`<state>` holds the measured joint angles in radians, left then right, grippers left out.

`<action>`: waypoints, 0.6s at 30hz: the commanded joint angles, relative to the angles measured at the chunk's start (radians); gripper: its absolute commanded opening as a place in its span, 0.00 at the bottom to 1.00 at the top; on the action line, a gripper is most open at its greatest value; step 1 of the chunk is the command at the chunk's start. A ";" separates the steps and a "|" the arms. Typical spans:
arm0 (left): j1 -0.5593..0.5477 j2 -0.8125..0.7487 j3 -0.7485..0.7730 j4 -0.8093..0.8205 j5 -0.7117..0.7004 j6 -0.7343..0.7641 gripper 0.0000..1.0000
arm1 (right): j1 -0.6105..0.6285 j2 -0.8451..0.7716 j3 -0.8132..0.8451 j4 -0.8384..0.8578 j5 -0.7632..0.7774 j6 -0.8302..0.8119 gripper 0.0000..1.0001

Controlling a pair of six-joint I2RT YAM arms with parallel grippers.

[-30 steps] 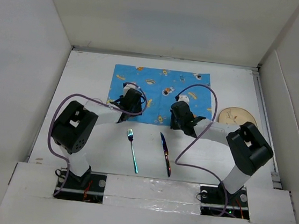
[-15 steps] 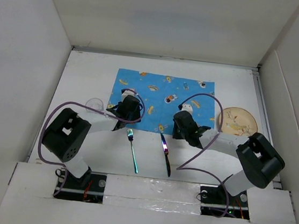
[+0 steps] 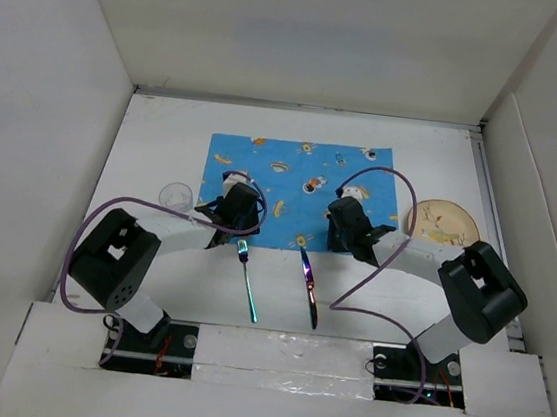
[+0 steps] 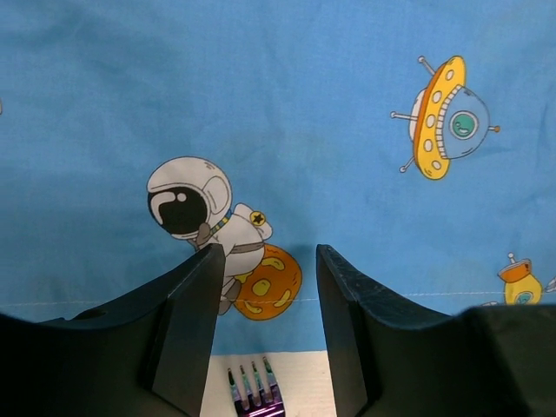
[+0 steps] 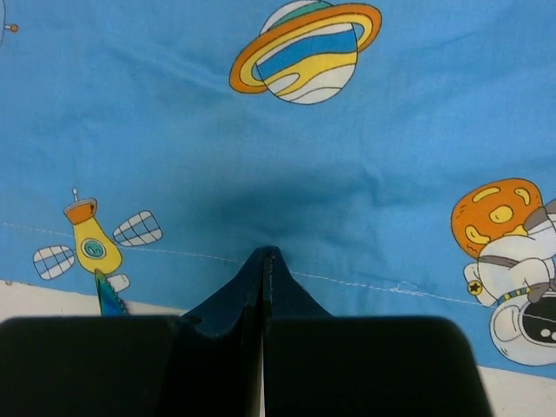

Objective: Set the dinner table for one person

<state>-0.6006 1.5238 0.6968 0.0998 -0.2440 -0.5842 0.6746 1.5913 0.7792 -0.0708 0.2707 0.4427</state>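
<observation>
Now the blue placemat (image 3: 295, 192) lies flat on the middle of the white dinner table (image 3: 160, 145). The left gripper (image 4: 265, 261) sits over the placemat's near hem, its jaws standing apart above the cloth. The right gripper (image 5: 263, 256) is closed, tips together at the same hem further right. A fork (image 3: 247, 280) and a knife (image 3: 308, 287) lie just nearer than the placemat. A plate (image 3: 443, 222) sits just beside the placemat's right edge and a glass (image 3: 175, 197) near its left edge.
</observation>
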 commanded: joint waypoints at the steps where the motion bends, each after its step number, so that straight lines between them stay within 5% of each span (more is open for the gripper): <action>1: -0.004 -0.031 0.029 -0.130 -0.058 -0.006 0.44 | -0.001 -0.082 0.023 -0.047 -0.004 -0.032 0.00; 3: -0.004 -0.054 0.033 -0.140 -0.051 -0.006 0.47 | -0.001 -0.122 0.031 -0.069 -0.013 -0.036 0.01; 9: -0.085 -0.273 0.171 -0.182 -0.125 0.026 0.69 | -0.064 -0.391 0.098 -0.119 -0.056 -0.016 0.48; 12: -0.146 -0.365 0.226 -0.190 -0.141 0.037 0.69 | -0.124 -0.501 0.085 -0.124 -0.032 0.032 0.57; 18: -0.391 -0.592 0.201 -0.111 -0.143 0.106 0.21 | -0.318 -0.795 -0.024 -0.199 0.126 0.151 0.66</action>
<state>-0.8997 1.0264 0.9081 -0.0273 -0.3611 -0.5278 0.4183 0.8825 0.7959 -0.1913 0.2821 0.5087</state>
